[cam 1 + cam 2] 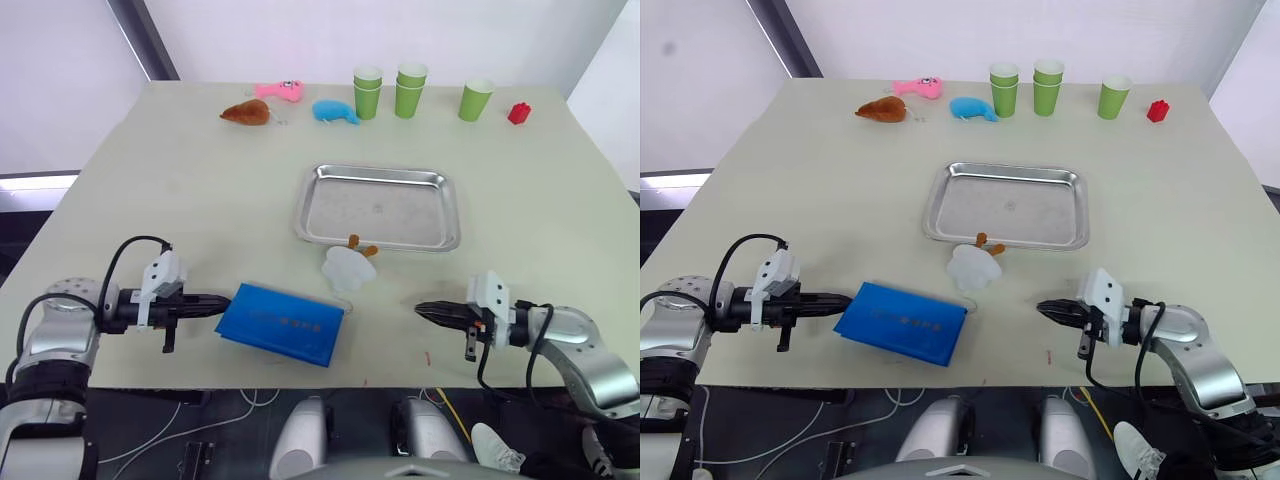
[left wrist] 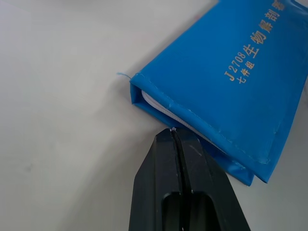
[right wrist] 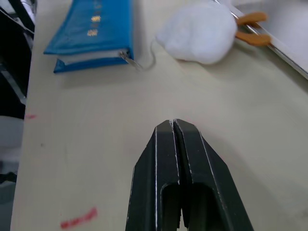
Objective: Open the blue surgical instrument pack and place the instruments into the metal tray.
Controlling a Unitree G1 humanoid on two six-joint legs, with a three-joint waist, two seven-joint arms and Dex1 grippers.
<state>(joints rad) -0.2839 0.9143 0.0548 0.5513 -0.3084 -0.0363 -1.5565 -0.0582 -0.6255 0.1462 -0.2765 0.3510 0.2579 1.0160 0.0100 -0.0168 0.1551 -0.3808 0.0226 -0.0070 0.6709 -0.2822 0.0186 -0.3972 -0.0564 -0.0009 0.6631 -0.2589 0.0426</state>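
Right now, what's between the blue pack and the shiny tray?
A white plush toy with orange feet lies between the blue pack and the tray, seen in the left eye view.

Gold print "J2708" followed by Chinese characters, second line of Chinese characters beneath, on cover of blue surgical instrument pack (image 2: 231, 91)

We see open tabletop on both sides of the blue surgical instrument pack (image 1: 281, 322). A white plush toy (image 1: 347, 268) sits between pack and metal tray (image 1: 378, 207), touching the tray's near rim and blocking the straight path. Tray interior is bare.
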